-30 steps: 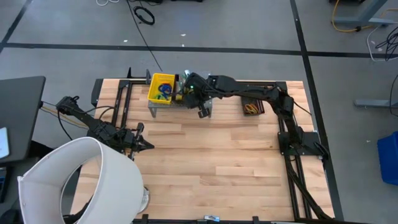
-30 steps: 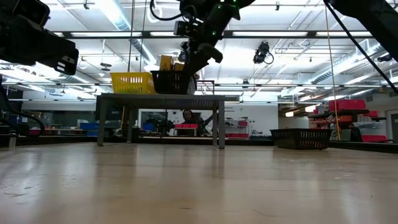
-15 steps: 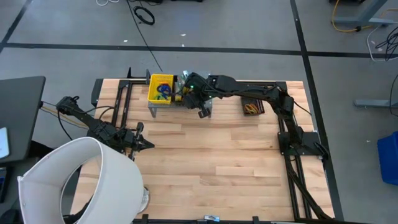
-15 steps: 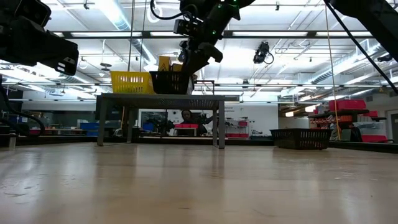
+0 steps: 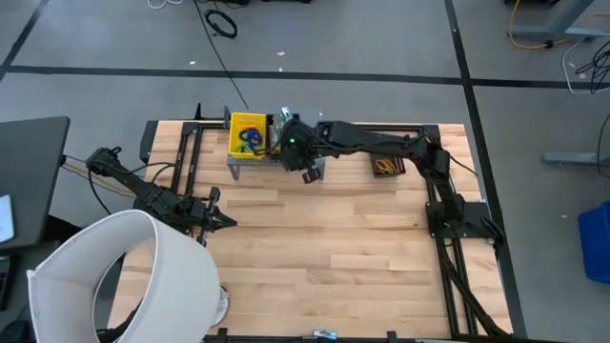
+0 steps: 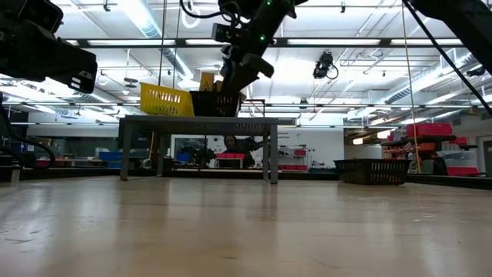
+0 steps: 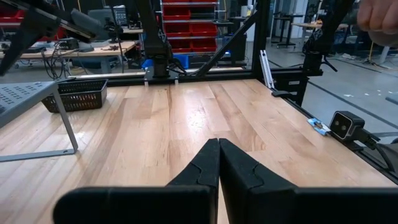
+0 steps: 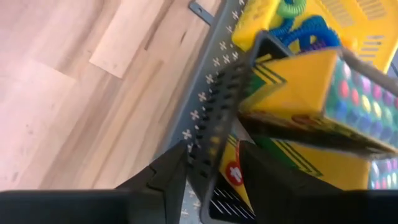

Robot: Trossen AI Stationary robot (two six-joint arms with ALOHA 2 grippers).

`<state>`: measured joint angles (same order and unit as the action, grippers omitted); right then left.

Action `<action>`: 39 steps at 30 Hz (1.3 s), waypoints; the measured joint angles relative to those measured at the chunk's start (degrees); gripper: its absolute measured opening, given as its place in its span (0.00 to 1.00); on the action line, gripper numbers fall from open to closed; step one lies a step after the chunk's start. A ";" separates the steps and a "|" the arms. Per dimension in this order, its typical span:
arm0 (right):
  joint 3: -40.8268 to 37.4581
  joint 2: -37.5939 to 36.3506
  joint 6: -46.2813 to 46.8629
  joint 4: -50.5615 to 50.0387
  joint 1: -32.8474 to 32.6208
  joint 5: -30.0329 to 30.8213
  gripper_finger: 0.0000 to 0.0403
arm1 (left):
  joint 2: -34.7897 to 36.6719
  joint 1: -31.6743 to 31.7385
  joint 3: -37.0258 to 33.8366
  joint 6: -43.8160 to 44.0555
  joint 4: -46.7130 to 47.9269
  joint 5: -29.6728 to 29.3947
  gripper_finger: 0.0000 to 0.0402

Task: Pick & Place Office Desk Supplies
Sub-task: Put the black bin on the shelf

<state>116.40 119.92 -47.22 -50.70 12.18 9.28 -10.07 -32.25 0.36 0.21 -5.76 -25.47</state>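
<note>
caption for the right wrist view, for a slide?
Right end effector straddling the dark basket's wall, crayon boxes inside.

The crayon box [image 8: 292, 84] is yellow with green and black stripes; the packet [image 8: 367, 99] shows multicoloured dots. Blue and green loops [image 8: 305, 28] lie in the yellow basket [image 5: 247, 135]. The bench [image 5: 324, 248] is pale striped wood.

One wooden bench [image 5: 315, 248] carries two dark arms, each ending in one gripper: the left gripper [image 5: 227, 222] and the right gripper [image 5: 278, 143]. There are three baskets: one yellow basket [image 5: 247, 135], one black basket [image 6: 211, 103] beside it, one dark basket [image 5: 387, 164] toward the upper right. One big white cylinder [image 5: 124, 276] fills the lower left.
</note>
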 joint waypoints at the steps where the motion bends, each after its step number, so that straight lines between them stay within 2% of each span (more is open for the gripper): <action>1: 0.00 0.00 0.00 0.02 -0.25 0.00 0.38 | 0.00 0.01 0.00 0.00 0.00 0.00 0.02; 8: 0.00 0.00 -0.19 0.84 -1.80 0.31 0.39 | 0.00 0.01 0.00 0.02 0.00 0.00 0.02; 13: 0.00 -0.77 -0.20 1.64 -3.37 2.80 0.39 | 0.00 0.02 0.00 0.00 0.00 0.00 0.02; 18: 0.00 -1.63 -0.21 7.06 -5.40 2.67 0.39 | 0.02 0.00 0.00 0.00 -0.02 0.00 0.02; 25: 0.00 -1.31 -0.08 16.27 -4.52 -1.24 0.39 | 0.02 0.02 0.00 0.00 -0.41 0.00 0.02; 33: 0.00 -0.66 5.05 16.17 -2.47 -9.31 0.39 | 0.02 0.01 0.00 0.00 -0.50 0.00 0.02; 36: 0.00 -0.98 7.16 14.93 -3.99 -7.51 0.39 | 0.02 0.02 0.00 0.00 -0.52 0.00 0.02; 39: 0.00 -1.76 7.58 7.46 -6.65 -1.93 0.39 | 0.02 0.00 0.00 0.02 -0.48 0.06 0.02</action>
<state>116.40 118.16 -39.65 -43.24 5.53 7.35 -10.04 -32.25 0.36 0.23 -6.24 -25.42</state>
